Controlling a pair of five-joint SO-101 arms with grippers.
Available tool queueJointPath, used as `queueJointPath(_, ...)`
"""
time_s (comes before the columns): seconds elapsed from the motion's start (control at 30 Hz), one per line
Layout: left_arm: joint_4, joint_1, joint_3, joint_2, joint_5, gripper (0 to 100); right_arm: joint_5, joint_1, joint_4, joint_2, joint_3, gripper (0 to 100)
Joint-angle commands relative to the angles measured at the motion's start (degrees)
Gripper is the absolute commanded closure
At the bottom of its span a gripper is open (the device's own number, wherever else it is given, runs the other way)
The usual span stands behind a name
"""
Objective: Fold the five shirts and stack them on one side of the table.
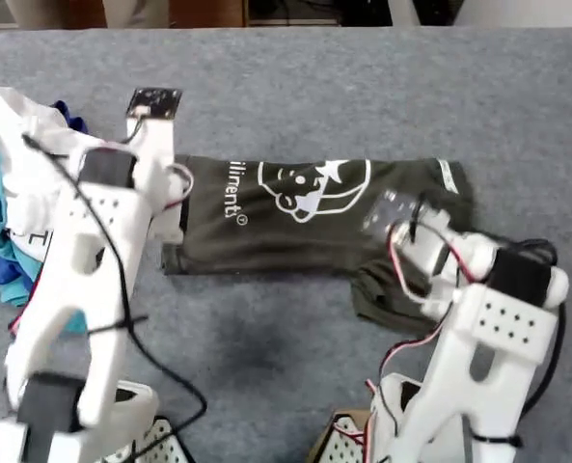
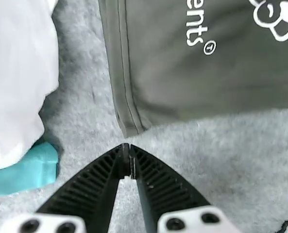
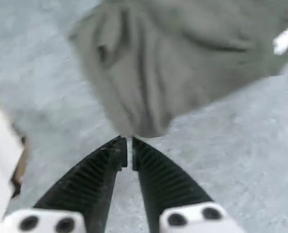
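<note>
The grey table (image 1: pixel 363 87) carries a dark olive shirt (image 1: pixel 295 231) spread flat across its middle. The shirt's long axis runs side to side, from the left arm across to the right arm, with the hem (image 2: pixel 127 97) pointing toward the left arm and a small white tag (image 1: pixel 447 176) at the opposite end. Its white print (image 1: pixel 313 188) faces up.

At the table's left edge sits a loose pile of shirts (image 1: pixel 15 193) — white, teal, blue and a bit of red.

A bunched sleeve (image 1: pixel 382 289) hangs off the olive shirt's near edge by the right arm, crumpled rather than flat.

The left gripper (image 2: pixel 126 158) sits over bare table just off the hem's corner, its fingers pressed together and holding nothing. A white shirt (image 2: pixel 17 73) and teal cloth (image 2: pixel 27 167) lie beside it.

The right gripper (image 3: pixel 127 145) also has its fingers closed, with the tips right at the edge of the crumpled sleeve — whether any cloth is pinched between them cannot be told.
</note>
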Motion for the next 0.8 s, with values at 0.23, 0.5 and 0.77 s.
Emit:
queueJointPath(0.23,-3.4,-7.6,10.2,-1.9,-4.2,98,12.7,-0.3,-5.6,-2.0,15.9,81.5)
queueJointPath(0.5,-0.7,-12.8,7.4,5.8,-3.9,98,13.1,0.9,-7.2,-1.7,20.9,81.7)
queueJointPath(0.77,1.6,-12.8,5.9,9.5,-3.8,98,19.4,6.5,-7.6,-1.5,20.9,81.8)
